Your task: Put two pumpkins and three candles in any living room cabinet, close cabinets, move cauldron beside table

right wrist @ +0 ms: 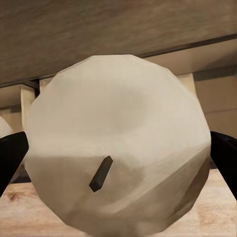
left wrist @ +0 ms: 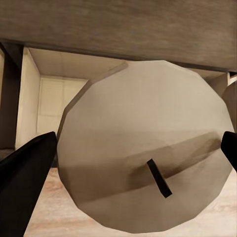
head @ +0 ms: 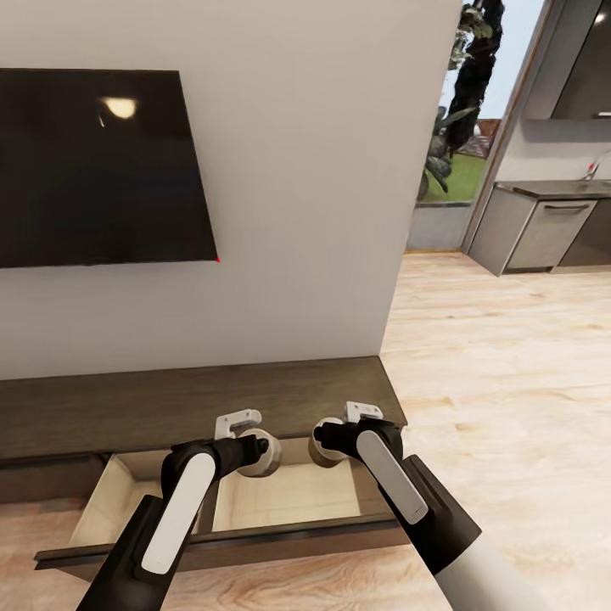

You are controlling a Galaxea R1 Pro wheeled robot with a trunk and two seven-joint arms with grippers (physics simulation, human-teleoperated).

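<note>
Two pale beige candles are held over the open drawer (head: 293, 501) of the long dark-brown cabinet (head: 195, 399). My left gripper (head: 257, 452) is shut on one candle (head: 266, 456). In the left wrist view this candle (left wrist: 143, 143) sits between the black fingers (left wrist: 24, 182), its dark wick facing the camera. My right gripper (head: 327, 443) is shut on the other candle (head: 320, 452). The right wrist view shows that candle (right wrist: 118, 143) large between the dark fingers (right wrist: 224, 158). The drawer's pale insides lie just below both candles. No pumpkin or cauldron is in view.
A black TV (head: 93, 170) hangs on the off-white wall above the cabinet. The drawer front (head: 229, 543) juts toward me over the wood floor (head: 509, 382). Grey kitchen units (head: 543, 229) stand far right, past a window with a plant (head: 462, 93).
</note>
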